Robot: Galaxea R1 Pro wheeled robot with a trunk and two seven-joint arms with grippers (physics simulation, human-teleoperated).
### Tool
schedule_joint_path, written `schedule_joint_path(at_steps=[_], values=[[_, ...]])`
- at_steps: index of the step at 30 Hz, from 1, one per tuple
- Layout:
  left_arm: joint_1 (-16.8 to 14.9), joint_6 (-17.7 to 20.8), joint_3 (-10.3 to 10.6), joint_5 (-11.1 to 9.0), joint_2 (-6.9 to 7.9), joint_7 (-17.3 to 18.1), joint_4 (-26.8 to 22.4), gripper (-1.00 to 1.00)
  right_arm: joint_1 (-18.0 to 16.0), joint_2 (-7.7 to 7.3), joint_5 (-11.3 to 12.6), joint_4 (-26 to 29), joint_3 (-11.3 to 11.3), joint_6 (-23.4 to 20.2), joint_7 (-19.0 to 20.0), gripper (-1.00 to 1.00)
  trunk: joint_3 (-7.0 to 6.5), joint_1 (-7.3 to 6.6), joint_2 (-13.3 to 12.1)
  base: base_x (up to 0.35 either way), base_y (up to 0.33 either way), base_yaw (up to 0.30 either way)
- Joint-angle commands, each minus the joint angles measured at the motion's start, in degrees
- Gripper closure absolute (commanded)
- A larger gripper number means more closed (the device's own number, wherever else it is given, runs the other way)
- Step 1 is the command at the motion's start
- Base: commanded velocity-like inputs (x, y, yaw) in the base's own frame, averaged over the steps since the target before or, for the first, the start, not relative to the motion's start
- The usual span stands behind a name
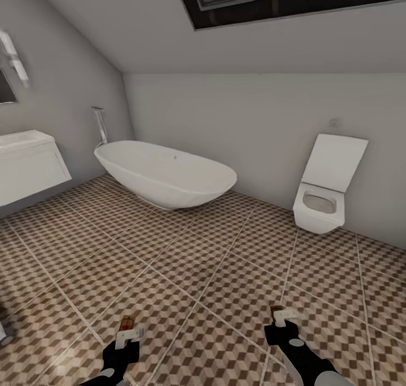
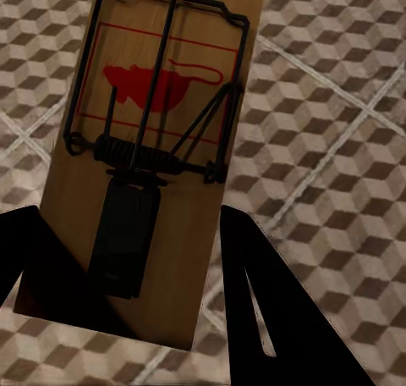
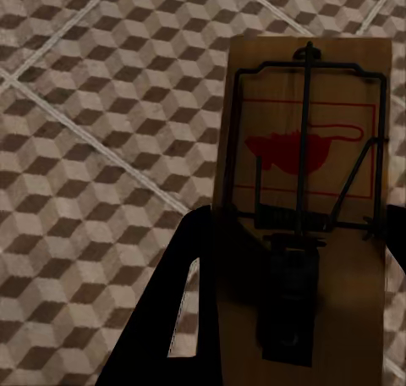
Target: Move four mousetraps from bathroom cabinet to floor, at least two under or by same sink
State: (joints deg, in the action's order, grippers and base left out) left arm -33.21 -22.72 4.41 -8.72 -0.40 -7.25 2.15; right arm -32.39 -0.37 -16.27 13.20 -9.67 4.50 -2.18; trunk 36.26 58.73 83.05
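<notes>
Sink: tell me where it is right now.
The sink hangs on the wall at the head view's far left edge, left of the bathtub and across the floor from the toilet.

sink (image 1: 28, 166) cut by the frame edge; both mousetraps' (image 2: 152, 149) near ends hidden

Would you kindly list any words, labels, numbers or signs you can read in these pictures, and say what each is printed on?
No readable text, brand or number anywhere.
Mousetrap in the left claw: a red mouse silhouette inside a red rectangle, no words.
Mousetrap in the right claw: the same red mouse in a red frame, no words.
</notes>
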Motion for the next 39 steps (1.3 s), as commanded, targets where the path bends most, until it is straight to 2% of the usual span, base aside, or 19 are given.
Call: schedule_joint_path(at_steps=[1, 17, 39], values=[[-0.1, -0.3, 0.5, -0.2, -0.04, -0.3, 0.2, 1.00, 0.0, 0.02, -0.6, 0.0, -0.4, 0.2, 0.0, 1.00, 0.09, 0.00, 0.0, 0.000, 0.000, 0.250], [-0.1, -0.3, 0.5, -0.2, -0.04, -0.3, 0.2, 1.00, 0.0, 0.02, -0.5, 0.0, -0.4, 0.2, 0.0, 1.00, 0.45, 0.00, 0.0, 0.000, 0.000, 0.249], [-0.1, -0.3, 0.5, -0.2, -0.34, -0.3, 0.2, 1.00, 0.0, 0.02, -0.5, 0.0, -0.4, 0.3, 0.0, 1.00, 0.13, 0.00, 0.0, 0.000, 0.000, 0.250]])
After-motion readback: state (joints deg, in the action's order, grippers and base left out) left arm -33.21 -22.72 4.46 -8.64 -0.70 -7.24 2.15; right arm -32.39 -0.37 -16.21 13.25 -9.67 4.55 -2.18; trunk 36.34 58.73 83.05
